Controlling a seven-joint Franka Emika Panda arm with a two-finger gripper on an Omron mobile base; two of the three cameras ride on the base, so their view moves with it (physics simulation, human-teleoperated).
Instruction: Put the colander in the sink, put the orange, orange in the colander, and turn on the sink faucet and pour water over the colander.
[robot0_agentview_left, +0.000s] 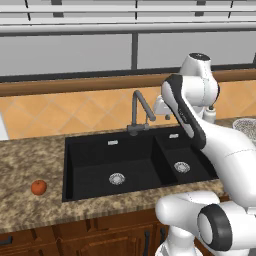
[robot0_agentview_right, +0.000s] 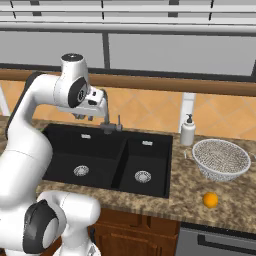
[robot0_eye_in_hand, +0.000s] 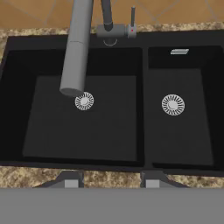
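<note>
Our gripper (robot0_eye_in_hand: 109, 178) hangs over the sink (robot0_eye_in_hand: 111, 57), fingertips a bit apart with nothing between them, though we honestly can't tell if that counts as open. Going left to right: reddish orange (robot0_agentview_left: 39, 187) on the counter, faucet (robot0_agentview_left: 138, 111) over the big basin, then colander (robot0_agentview_right: 221, 159) beside the soap bottle (robot0_agentview_right: 188, 130), yellower orange (robot0_agentview_right: 210, 199) in front.

Left and right base views look forward and down from behind the arm, sharing the black rectangular two-basin sink (robot0_agentview_left: 140, 162) (robot0_agentview_right: 107, 157); hand view looks down closer over it (robot0_eye_in_hand: 109, 109).
</note>
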